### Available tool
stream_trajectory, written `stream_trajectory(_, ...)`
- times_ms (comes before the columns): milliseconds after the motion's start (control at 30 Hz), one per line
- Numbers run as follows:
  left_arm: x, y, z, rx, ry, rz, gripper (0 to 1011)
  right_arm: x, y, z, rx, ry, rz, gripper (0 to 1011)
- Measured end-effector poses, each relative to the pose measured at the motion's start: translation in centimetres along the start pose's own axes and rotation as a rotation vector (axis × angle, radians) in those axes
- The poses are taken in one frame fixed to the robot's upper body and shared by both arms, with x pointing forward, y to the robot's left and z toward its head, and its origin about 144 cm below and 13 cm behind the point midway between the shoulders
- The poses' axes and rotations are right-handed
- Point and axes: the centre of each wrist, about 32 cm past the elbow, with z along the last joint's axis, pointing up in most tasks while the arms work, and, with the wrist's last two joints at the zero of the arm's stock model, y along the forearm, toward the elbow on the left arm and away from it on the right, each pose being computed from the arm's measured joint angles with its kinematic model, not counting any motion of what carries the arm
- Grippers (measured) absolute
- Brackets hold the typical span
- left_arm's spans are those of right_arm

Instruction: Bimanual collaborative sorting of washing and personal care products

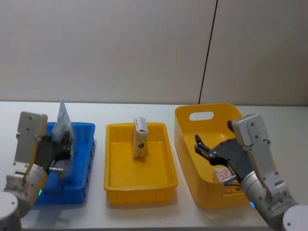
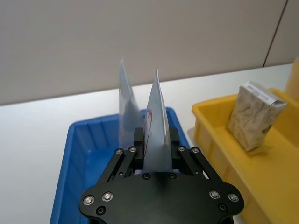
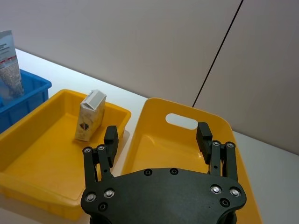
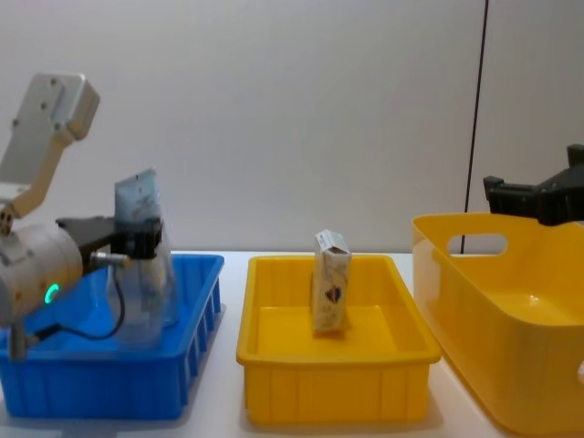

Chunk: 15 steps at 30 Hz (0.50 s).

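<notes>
Left gripper point(image 2: 156, 140): clenched on a pale squeeze tube point(image 2: 158, 109), its fingers pinching the middle part.
Squeeze tube: upright, flat sealed end on top, held with its lower part inside the blue bin point(image 1: 84, 128) on the robot's left.
Second tube point(image 2: 126, 102): just behind the held one and also upright; I cannot tell whether the fingers grip it too.
Right gripper point(image 3: 158, 135): released, jaws spread wide, holding nothing, above the rim of the large yellow bin point(image 4: 474, 301) on the robot's right.
Carton point(image 1: 140, 139): stands upright at the far end of the yellow tray point(image 1: 139, 195), which sits between the two bins.
Small carton point(image 1: 222, 174): white with red print, low inside the large yellow bin, partly hidden by the right arm.
Table point(image 1: 96, 211): plain white; the three containers stand side by side along it, close together.
Wall point(image 1: 96, 48): bare pale grey panels behind the table's far edge.
Seam point(image 1: 208, 53): a thin dark line running down the wall, behind the large yellow bin.
</notes>
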Motion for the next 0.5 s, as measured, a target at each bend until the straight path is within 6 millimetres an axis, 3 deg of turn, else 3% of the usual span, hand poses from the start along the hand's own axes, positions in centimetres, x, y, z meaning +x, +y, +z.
stream_trajectory(500,0.3,0.2,4.1,-0.157,-0.009,-0.163,231,0.0,0.0,0.0,0.002,0.001,0.009,1004)
